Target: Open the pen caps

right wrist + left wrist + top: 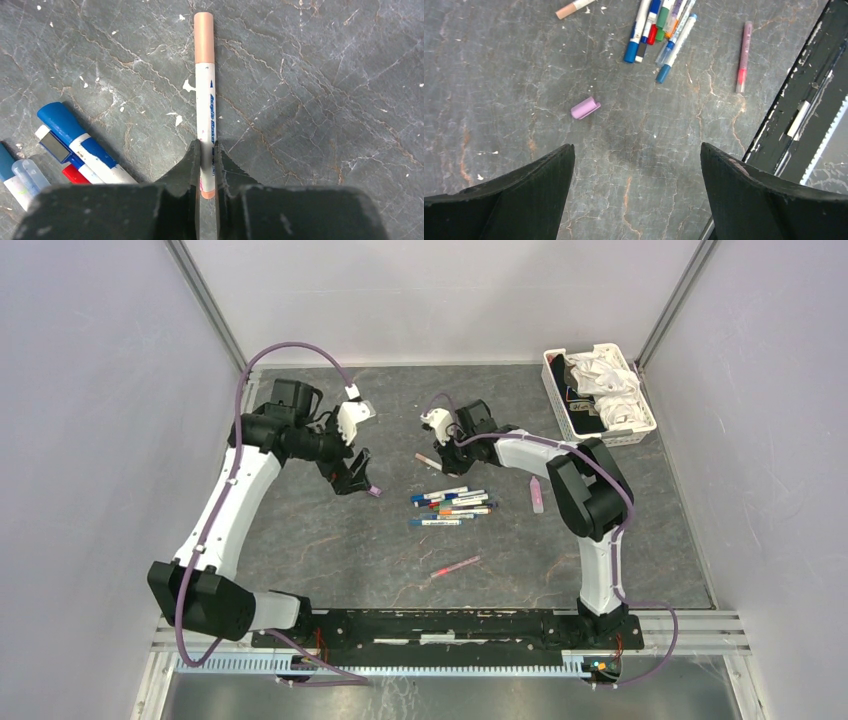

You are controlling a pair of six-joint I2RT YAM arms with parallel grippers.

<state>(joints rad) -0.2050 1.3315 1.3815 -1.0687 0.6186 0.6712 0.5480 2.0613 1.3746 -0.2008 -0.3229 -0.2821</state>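
My right gripper is shut on the rear end of a white pen barrel. Its peach cap is still on and points away from the fingers. In the top view this gripper holds the pen low over the table, behind the pile of capped pens. My left gripper is open and empty. A loose purple cap lies on the table just ahead of its left finger. In the top view it lies beside the left gripper.
A pink pen lies alone toward the near side. A lilac pen lies right of the pile. A white slotted basket holding white cloths stands at the back right. The black arm rail runs along the near edge.
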